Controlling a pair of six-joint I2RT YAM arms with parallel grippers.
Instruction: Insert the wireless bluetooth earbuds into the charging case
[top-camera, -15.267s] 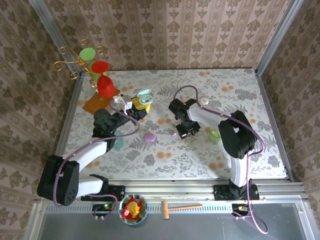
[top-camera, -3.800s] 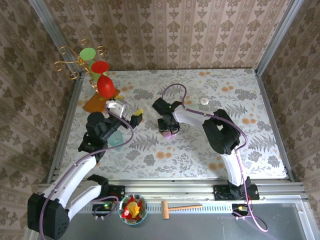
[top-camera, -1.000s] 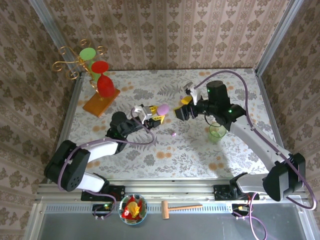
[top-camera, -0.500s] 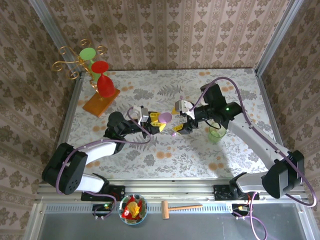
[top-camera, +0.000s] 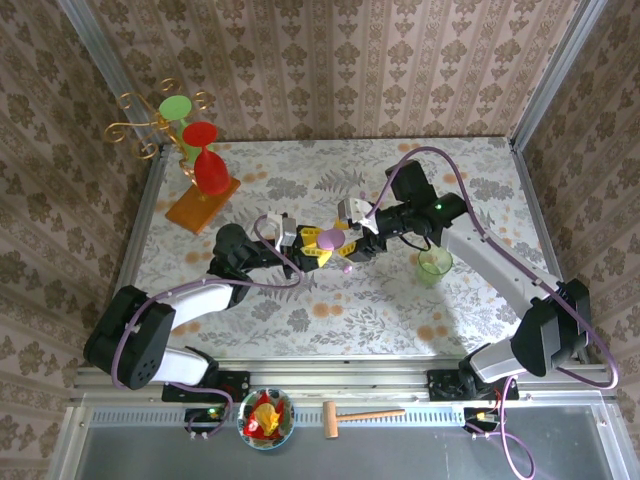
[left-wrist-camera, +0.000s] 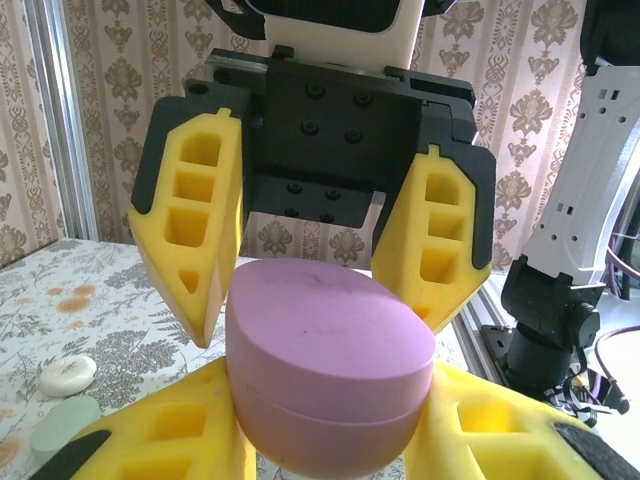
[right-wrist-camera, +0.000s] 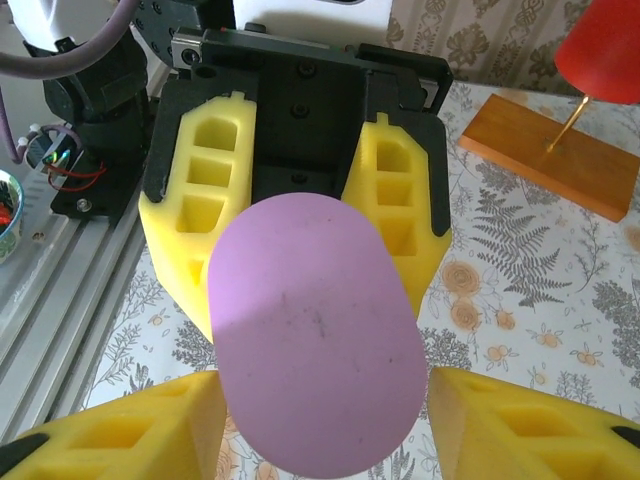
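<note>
Left wrist view: the left gripper (left-wrist-camera: 325, 445) is clenched on a smooth lilac oval charging case (left-wrist-camera: 330, 335). Its two yellow, cell-cut fingers (left-wrist-camera: 150, 445) press the case's near end from either side. The case lies flat with its broad face up. Its lid is down, and the seam runs level around the body.

Facing it, the right gripper (left-wrist-camera: 315, 320) reaches in from the far side, and its jaws stand part-way spread astride the case's far end. One of its yellow fingers shows a sliver of background between its tip and the case, while the other overlaps the case's edge. In the right wrist view both of that gripper's fingers flank the case very closely. I cannot tell whether they bear on it or merely bracket it.

In the right wrist view the case's long axis runs from one gripper towards the other. In the top external view that line goes roughly left to right across the floral-print table (top-camera: 400, 310). The case hangs above the table's middle, between the two wrists.

A tiny lilac earbud (top-camera: 346, 268) lies on the table just to the near side of the meeting grippers. It is apart from the case and untouched by either gripper, and too small to show which way it points.
</note>
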